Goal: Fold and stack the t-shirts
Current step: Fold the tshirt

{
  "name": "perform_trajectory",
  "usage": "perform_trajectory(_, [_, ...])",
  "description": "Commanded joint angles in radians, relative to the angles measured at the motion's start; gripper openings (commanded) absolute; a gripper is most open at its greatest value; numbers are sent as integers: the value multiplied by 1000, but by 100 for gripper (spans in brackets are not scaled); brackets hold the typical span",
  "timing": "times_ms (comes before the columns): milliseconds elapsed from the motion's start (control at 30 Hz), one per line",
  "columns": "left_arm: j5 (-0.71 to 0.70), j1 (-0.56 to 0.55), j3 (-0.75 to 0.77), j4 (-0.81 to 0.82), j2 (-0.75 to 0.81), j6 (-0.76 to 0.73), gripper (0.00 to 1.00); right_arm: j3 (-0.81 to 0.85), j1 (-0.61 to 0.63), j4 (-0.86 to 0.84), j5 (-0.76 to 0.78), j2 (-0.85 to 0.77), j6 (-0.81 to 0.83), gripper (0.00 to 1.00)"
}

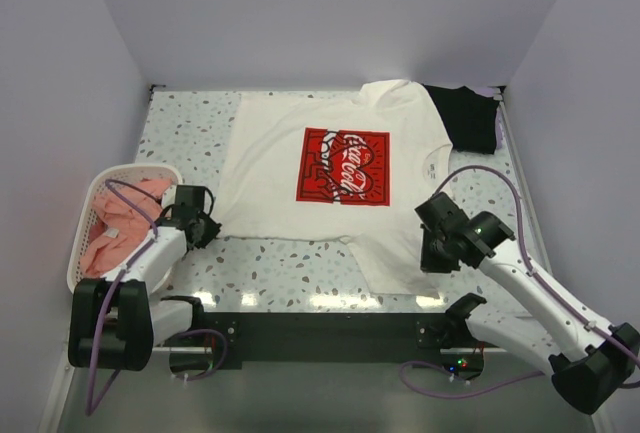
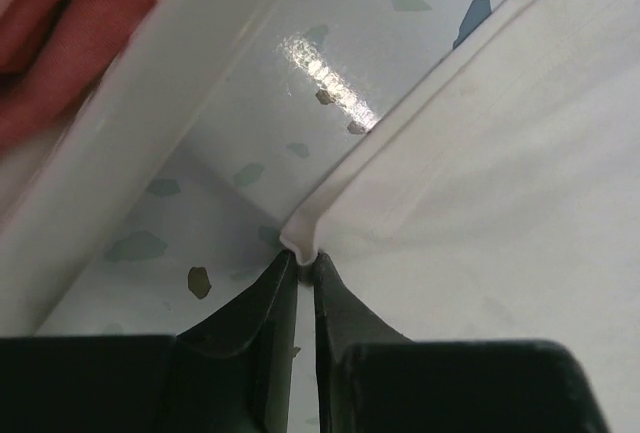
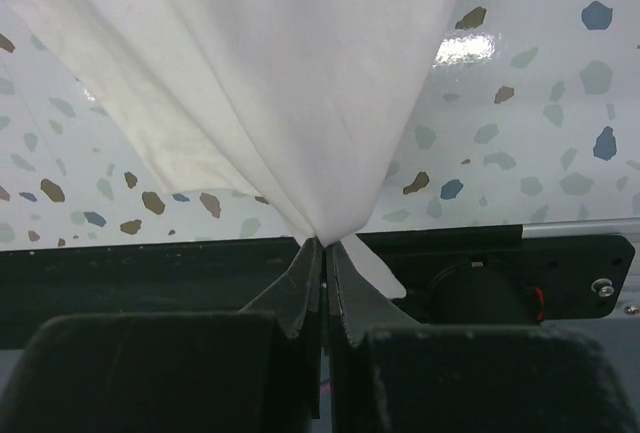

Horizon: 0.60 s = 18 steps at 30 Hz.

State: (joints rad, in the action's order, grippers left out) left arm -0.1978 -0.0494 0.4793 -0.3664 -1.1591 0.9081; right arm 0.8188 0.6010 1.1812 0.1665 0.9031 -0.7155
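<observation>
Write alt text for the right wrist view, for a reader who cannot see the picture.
The right claw is shut on a pinched fold of the white t-shirt, which fans upward from its tips. Behind the cloth lies the speckled table, with a black base rail along its edge.

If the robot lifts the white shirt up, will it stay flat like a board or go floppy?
Probably floppy: the white t-shirt gathers into soft folds where the right gripper pinches it. It would likely sag between the pinches, since only the left gripper holds another edge. It looks thin, so probably light.
</observation>
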Motion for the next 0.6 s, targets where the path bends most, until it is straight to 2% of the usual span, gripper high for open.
perform_trajectory(0, [-48,-3,15,-5,-7,8,16,37,-6,51,18,-3,33,0])
perform_trajectory(33, [-46,-3,16,-6,-5,6,8,36,-7,49,10,-3,36,0])
perform_trajectory(100, [-43,-3,19,-9,-1,5,0,29,-12,51,5,-4,42,0])
perform_trajectory(567, [-48,-3,82,-127,110,-17,0,97,-29,142,-16,-59,64,0])
